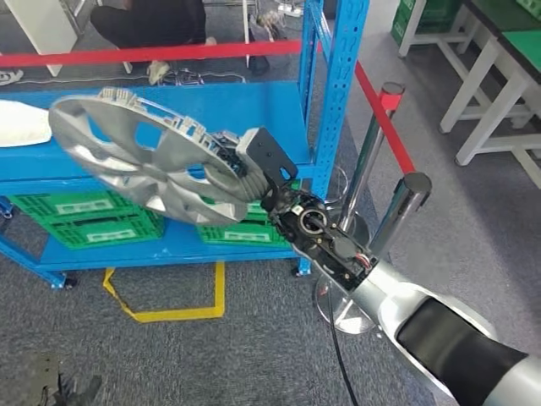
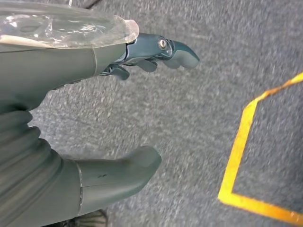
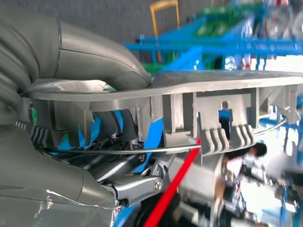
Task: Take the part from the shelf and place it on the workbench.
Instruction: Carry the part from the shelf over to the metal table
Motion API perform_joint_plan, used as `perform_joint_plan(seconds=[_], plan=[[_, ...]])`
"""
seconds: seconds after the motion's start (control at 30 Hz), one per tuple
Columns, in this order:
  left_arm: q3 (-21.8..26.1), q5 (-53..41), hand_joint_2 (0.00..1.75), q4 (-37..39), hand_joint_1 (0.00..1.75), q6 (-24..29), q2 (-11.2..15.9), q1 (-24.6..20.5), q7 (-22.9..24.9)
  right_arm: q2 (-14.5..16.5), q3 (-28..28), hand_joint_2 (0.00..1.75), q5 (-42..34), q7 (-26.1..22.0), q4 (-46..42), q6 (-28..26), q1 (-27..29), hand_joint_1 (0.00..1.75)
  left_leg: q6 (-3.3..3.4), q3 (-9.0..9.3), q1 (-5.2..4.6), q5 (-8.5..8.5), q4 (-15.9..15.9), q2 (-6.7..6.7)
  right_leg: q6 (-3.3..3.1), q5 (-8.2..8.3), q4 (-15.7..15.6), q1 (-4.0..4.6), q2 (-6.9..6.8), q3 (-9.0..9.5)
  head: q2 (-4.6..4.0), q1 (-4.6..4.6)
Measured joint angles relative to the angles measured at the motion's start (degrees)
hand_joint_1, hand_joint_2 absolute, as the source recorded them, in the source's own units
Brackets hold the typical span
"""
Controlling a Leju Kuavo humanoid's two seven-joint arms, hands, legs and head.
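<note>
right robot hand (image 1: 245, 173) grips hubcap (image 1: 137, 156) rim | left robot hand (image 2: 107, 109) wide, over carpet (image 2: 200, 118)

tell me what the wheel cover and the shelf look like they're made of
Wheel cover: probably moulded plastic with a silver metallic paint; the right wrist view shows thin moulded ribs and clip tabs on its back, held in the right hand. Shelf: likely steel, glossy blue coating; its upright has rows of punched holes.
</note>
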Motion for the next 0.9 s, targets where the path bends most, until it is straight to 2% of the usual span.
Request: perform_joint_plan(seconds=[0.1, 0.17, 0.2, 0.27, 0.3, 0.33, 0.37, 0.43, 0.47, 0.5, 0.6, 0.63, 0.7, 0.77, 0.8, 0.83, 0.87, 0.9], plan=[[0.0, 0.0, 1.75, -0.1, 0.00, -0.5, -1.0, 0.9, -0.1, 0.1, -0.2, 1.75, 0.2, -1.6, 0.7, -1.5, 1.3, 1.75, -0.94, 0.07, 0.28, -0.29, 0.0, 0.02, -0.93, -0.66, -0.6, 0.28, 0.14, 0.74, 0.01, 0.10], [0.0, 0.3, 1.75, -0.1, 0.00, -0.6, -1.3, 1.5, -0.3, 0.1, -0.3, 1.75, 0.0, -2.5, 1.2, -1.6, 2.1, 1.75, -1.42, -1.16, 0.41, -1.86, 2.7, 0.18, -1.51, -0.67, -1.1, 0.08, 0.16, 1.28, 0.01, -0.11], [0.0, 0.5, 1.75, -0.1, 0.00, -0.6, -1.4, 1.6, -0.3, 0.2, -0.4, 1.75, -0.2, -3.1, 1.5, -1.7, 2.4, 1.75, -1.58, -3.07, 0.45, -3.37, 6.2, 0.26, -1.74, -0.70, -1.3, 0.00, 0.13, 1.47, 0.01, -0.35], [0.0, 0.8, 1.75, -0.2, 0.00, -0.6, -1.6, 2.1, -0.4, 0.3, -0.4, 1.75, -0.7, -4.6, 2.1, -1.9, 3.0, 1.75, -1.83, -8.39, 0.41, -6.18, 14.9, 0.28, -2.04, -0.86, -1.3, 0.06, 0.07, 1.56, 0.01, -0.75], [0.0, 0.9, 1.75, -0.2, 0.00, -0.7, -1.7, 2.4, -0.4, 0.4, -0.4, 1.75, -0.9, -5.5, 2.4, -2.2, 3.4, 1.75, -1.90, -10.50, 0.41, -6.51, 17.8, 0.28, -2.11, -0.97, -1.3, 0.10, 0.03, 1.64, 0.01, -0.84], [0.0, 0.9, 1.75, -0.2, 0.00, -0.8, -1.9, 2.9, -0.4, 0.6, -0.5, 1.75, -1.1, -6.2, 2.7, -2.4, 4.0, 1.75, -1.92, -11.41, 0.42, -5.62, 18.2, 0.29, -2.13, -1.09, -1.3, 0.12, 0.02, 1.77, 0.01, -0.87], [0.0, 1.0, 1.75, -0.2, 0.00, -0.9, -2.1, 3.2, -0.4, 0.6, -0.5, 1.75, -1.3, -6.8, 3.1, -2.7, 4.5, 1.75, -1.87, -10.96, 0.44, -3.62, 16.0, 0.33, -2.07, -1.23, -1.3, 0.12, 0.00, 1.96, 0.01, -0.92], [0.0, 1.1, 1.75, -0.2, 0.00, -1.2, -2.3, 3.6, -0.3, 0.7, -0.8, 1.75, -1.6, -7.6, 3.7, -3.1, 5.4, 1.75, -1.66, -7.38, 0.40, 1.30, 7.1, 0.67, -1.68, -1.64, -1.1, 0.26, -0.02, 2.27, 0.01, -0.99], [0.0, 1.2, 1.75, -0.2, 0.00, -1.2, -2.3, 3.7, -0.3, 0.7, -1.0, 1.75, -1.7, -7.8, 4.0, -3.2, 5.6, 1.75, -1.43, -5.80, 0.30, 2.89, 3.5, 0.78, -1.41, -1.83, -1.0, 0.37, -0.02, 2.32, 0.01, -0.93], [0.0, 1.2, 1.75, -0.2, 0.00, -1.3, -2.4, 3.7, -0.3, 0.7, -1.1, 1.75, -1.7, -8.0, 4.3, -3.2, 5.7, 1.75, -1.14, -4.86, 0.15, 3.57, 1.3, 0.87, -1.13, -2.02, -1.0, 0.49, -0.01, 2.32, 0.01, -0.81], [0.0, 1.1, 1.75, -0.2, 0.00, -1.3, -2.8, 4.0, 0.0, 0.8, -1.4, 1.75, -1.8, -8.1, 4.8, -3.3, 5.9, 1.75, 0.00, -4.63, -0.13, 3.49, 0.7, 0.71, -0.27, -2.48, -0.9, 0.35, -0.06, 2.22, 0.01, -0.50], [0.0, 1.1, 1.75, -0.2, 0.00, -1.4, -2.9, 4.0, 0.2, 0.8, -1.5, 1.75, -1.8, -8.1, 4.9, -3.4, 6.0, 1.75, 0.38, -4.52, -0.11, 3.52, 0.7, 0.65, -0.01, -3.19, 0.0, 0.22, -0.11, 1.82, 0.01, -0.45], [0.0, 1.1, 1.75, -0.2, 0.00, -1.4, -3.0, 4.0, 0.8, 0.9, -1.6, 1.75, -1.7, -8.1, 5.1, -3.6, 6.3, 1.75, 1.03, -4.32, -0.09, 3.53, 0.6, 0.52, 0.34, -6.38, 5.5, 0.04, -0.17, -0.64, 0.01, -0.13], [0.0, 1.1, 1.75, -0.2, 0.00, -1.4, -3.0, 4.0, 1.7, 0.9, -1.6, 1.75, -1.7, -8.1, 5.3, -3.6, 6.6, 1.75, 1.39, -4.26, -0.32, 3.41, 0.6, 0.36, 0.48, -10.04, 13.9, 0.04, -0.17, -4.46, 0.01, 0.16], [0.0, 1.1, 1.75, -0.2, 0.00, -1.4, -3.1, 4.0, 2.2, 1.0, -1.6, 1.75, -1.7, -8.1, 5.4, -3.6, 6.7, 1.75, 1.49, -4.20, -0.47, 3.34, 0.6, 0.25, 0.45, -10.72, 16.7, 0.05, -0.17, -5.80, 0.01, 0.22], [0.0, 1.1, 1.75, -0.2, 0.00, -1.4, -3.1, 4.0, 2.6, 1.0, -1.7, 1.75, -1.7, -8.0, 5.5, -3.6, 6.9, 1.75, 1.56, -4.10, -0.60, 3.27, 0.6, 0.10, 0.32, -10.29, 17.3, 0.09, -0.17, -6.18, 0.01, 0.25], [0.0, 1.1, 1.75, -0.2, 0.00, -1.4, -3.1, 3.9, 3.0, 1.0, -1.7, 1.75, -1.7, -8.0, 5.6, -3.5, 7.0, 1.75, 1.61, -3.91, -0.74, 3.18, 0.6, -0.09, 0.05, -8.70, 15.3, 0.19, -0.15, -5.34, 0.01, 0.30], [0.0, 1.2, 1.75, -0.2, 0.00, -1.4, -3.1, 3.8, 3.5, 1.0, -1.8, 1.75, -1.7, -8.0, 5.7, -3.4, 7.1, 1.75, 1.62, -3.66, -0.85, 3.06, 0.6, -0.29, -0.39, -6.33, 11.3, 0.35, -0.09, -3.49, 0.01, 0.38]])
